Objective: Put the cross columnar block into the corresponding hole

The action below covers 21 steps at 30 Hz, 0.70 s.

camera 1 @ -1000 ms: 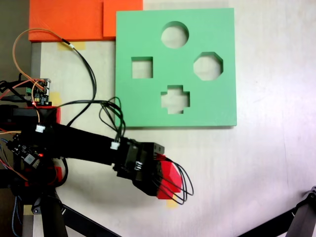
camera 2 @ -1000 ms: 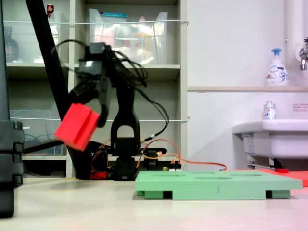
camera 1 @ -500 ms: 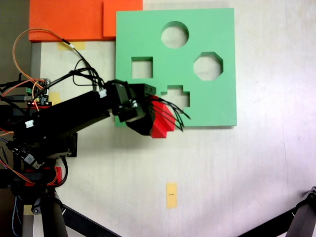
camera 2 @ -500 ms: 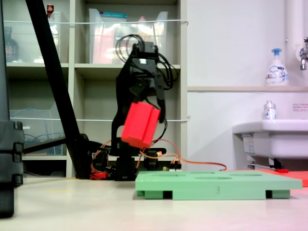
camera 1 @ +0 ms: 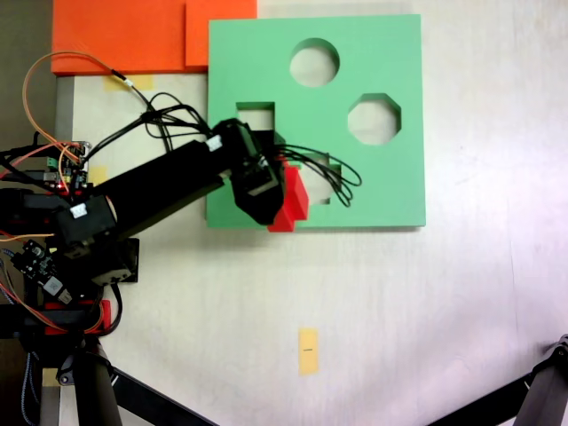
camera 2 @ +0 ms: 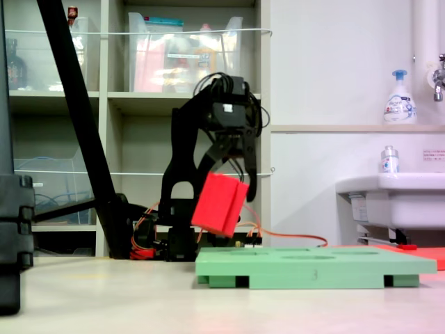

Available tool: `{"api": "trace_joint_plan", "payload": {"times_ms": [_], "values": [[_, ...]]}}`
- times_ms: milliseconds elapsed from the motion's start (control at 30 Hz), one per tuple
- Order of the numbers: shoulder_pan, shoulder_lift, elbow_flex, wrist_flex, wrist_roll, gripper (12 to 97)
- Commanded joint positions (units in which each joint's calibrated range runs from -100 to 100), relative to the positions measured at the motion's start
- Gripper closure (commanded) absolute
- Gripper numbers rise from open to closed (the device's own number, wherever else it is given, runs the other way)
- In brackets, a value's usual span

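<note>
Red foam, the cross columnar block (camera 2: 220, 204), sits clamped in my gripper (camera 2: 233, 182), tilted and raised clear above the green board (camera 1: 390, 191). From the top-down fixed view I see it over the board's lower edge, just left of the plus-shaped hole (camera 1: 325, 181)

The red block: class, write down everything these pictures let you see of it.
The red block is bright red, matte, foam-like, with a groove running down one face. It hangs tilted in the air, clear of the green board, pinched between the black fingers of the gripper. From above in a fixed view it sits over the board's near edge, just left of the plus-shaped hole, which cables partly cover. Nothing but the gripper touches it.
</note>
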Motion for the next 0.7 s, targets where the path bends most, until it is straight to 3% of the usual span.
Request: {"api": "trace_joint_plan", "payload": {"times_ms": [0,667], "values": [[0.6,0.7,3.3,3.1,0.2,73.0],[2.3,14.6,12.7,13.1,4.0,72.8]]}}
